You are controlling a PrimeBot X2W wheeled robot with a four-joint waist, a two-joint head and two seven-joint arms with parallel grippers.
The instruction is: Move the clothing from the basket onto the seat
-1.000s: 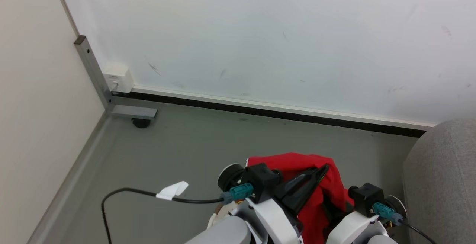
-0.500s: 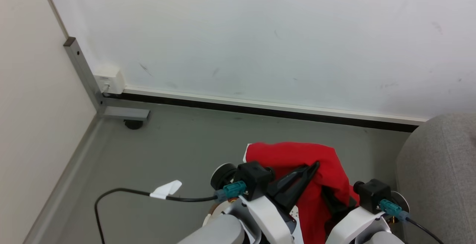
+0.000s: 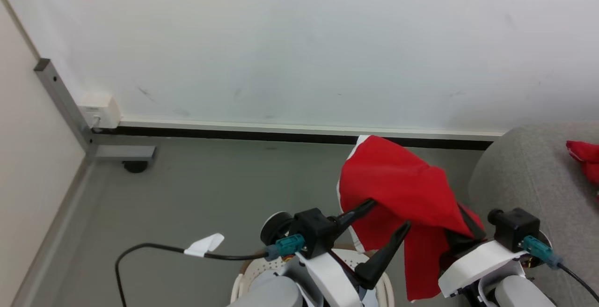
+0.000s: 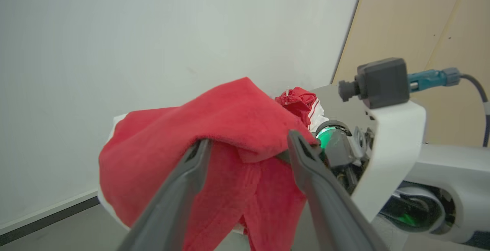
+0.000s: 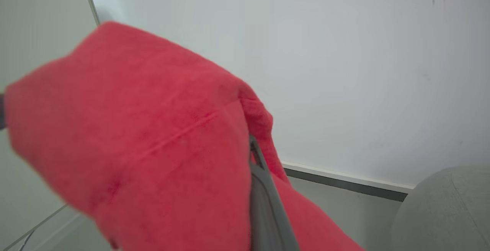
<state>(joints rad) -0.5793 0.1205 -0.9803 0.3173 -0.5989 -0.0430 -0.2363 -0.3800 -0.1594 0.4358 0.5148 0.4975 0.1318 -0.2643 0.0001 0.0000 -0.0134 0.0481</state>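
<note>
Clothing (image 3: 402,190) hangs aloft between the basket (image 3: 243,280) and the seat (image 3: 529,180), pinched in our shut right end effector beside our wide-spread left end effector (image 3: 389,213), so we judge a swing toward the seat could carry it there.

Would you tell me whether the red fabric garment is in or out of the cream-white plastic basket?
Out: the garment hangs over the right gripper, raised beside the basket, not inside.
</note>
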